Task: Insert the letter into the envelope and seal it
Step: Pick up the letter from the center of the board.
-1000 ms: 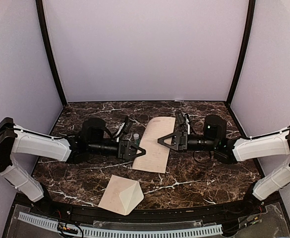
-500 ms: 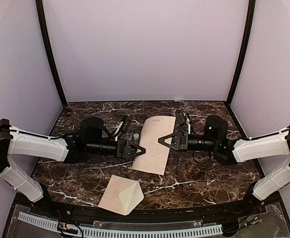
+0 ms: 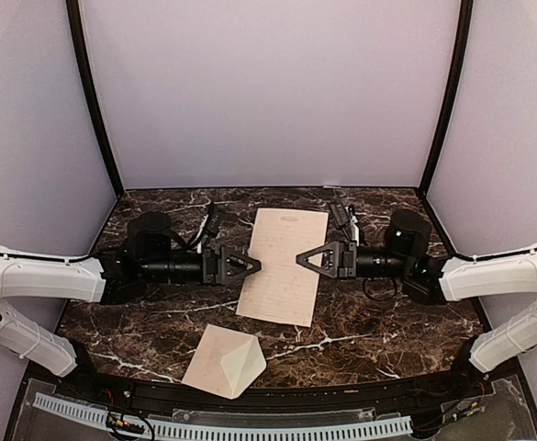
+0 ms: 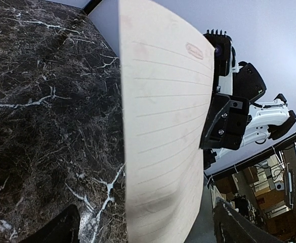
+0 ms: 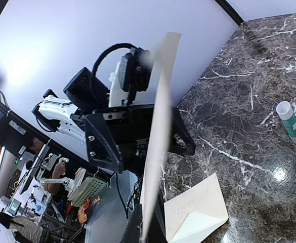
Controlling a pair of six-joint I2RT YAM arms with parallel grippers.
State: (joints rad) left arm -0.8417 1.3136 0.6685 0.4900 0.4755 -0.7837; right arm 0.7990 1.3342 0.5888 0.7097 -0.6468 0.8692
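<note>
The right gripper [image 3: 301,259] is clamping the letter [image 3: 282,276] above the worktop [image 3: 387,322] — the left gripper [image 3: 254,265] is gaping wide at the opposite edge, holding nothing. The envelope [image 3: 224,360] is lying apart, nearer the front edge.

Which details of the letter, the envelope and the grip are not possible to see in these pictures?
Writing on the letter: too small in the top view; the left wrist view shows only ruled lines.
Where the right tool pinches it: cut off by the bottom edge of the right wrist view.
Inside of the envelope: covered by its flap, top view.
What the tube holds: label too small, right wrist view.
</note>
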